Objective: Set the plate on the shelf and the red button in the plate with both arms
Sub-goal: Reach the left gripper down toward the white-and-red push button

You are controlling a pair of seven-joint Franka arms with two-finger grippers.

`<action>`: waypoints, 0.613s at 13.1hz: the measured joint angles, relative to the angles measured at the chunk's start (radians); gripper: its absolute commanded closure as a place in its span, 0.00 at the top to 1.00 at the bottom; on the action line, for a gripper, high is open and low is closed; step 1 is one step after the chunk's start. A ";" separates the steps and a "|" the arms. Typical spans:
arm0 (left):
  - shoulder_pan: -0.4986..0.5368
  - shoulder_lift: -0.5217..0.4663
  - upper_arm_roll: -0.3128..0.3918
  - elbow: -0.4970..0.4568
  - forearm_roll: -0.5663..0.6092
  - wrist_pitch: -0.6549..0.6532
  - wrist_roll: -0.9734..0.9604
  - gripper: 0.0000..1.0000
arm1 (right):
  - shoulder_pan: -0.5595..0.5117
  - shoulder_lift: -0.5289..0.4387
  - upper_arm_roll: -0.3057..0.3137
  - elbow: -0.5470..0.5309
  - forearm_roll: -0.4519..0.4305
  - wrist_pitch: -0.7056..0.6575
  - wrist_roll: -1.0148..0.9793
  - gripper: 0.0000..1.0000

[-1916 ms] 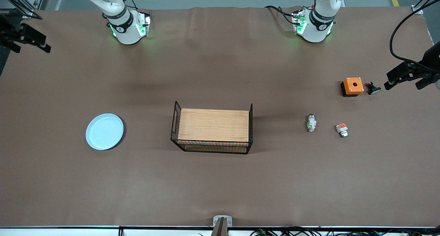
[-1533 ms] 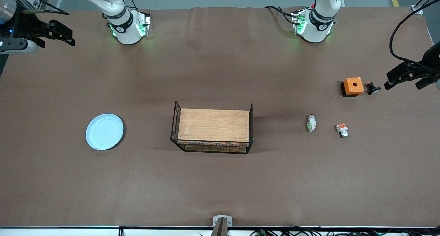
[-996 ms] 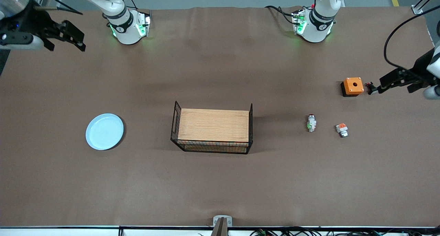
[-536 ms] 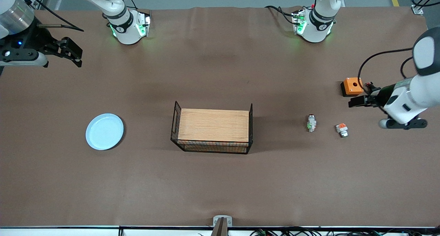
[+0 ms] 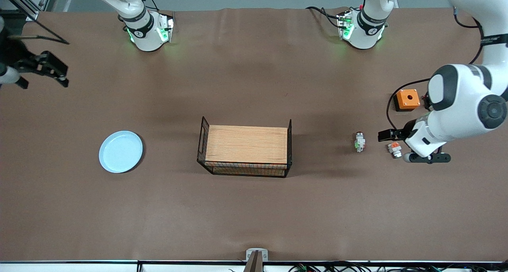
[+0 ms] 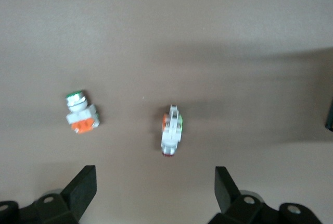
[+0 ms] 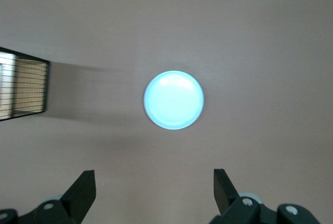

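Both arms are on approach: the spread left pincer (image 6: 156,195) must drop onto the red button (image 5: 359,141), the spread right pincer (image 5: 49,68), near the counter's (image 5: 254,208) edge, onto the plate (image 5: 120,151).

Both arms are glossy white with dark grey joint caps, black cables, green lights at the bases, and black fingers (image 6: 83,187).

high front camera, two downward wrist cameras
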 measured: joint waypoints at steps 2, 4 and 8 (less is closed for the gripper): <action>-0.021 0.018 0.000 -0.043 0.005 0.085 0.000 0.99 | -0.061 0.020 -0.002 0.000 0.013 0.003 -0.070 1.00; -0.044 0.054 -0.001 -0.071 0.036 0.180 0.001 0.99 | -0.096 0.029 -0.003 -0.001 0.052 0.000 -0.095 1.00; -0.057 0.117 -0.003 -0.161 0.088 0.379 0.002 0.99 | -0.114 0.031 -0.003 -0.009 0.083 -0.004 -0.096 1.00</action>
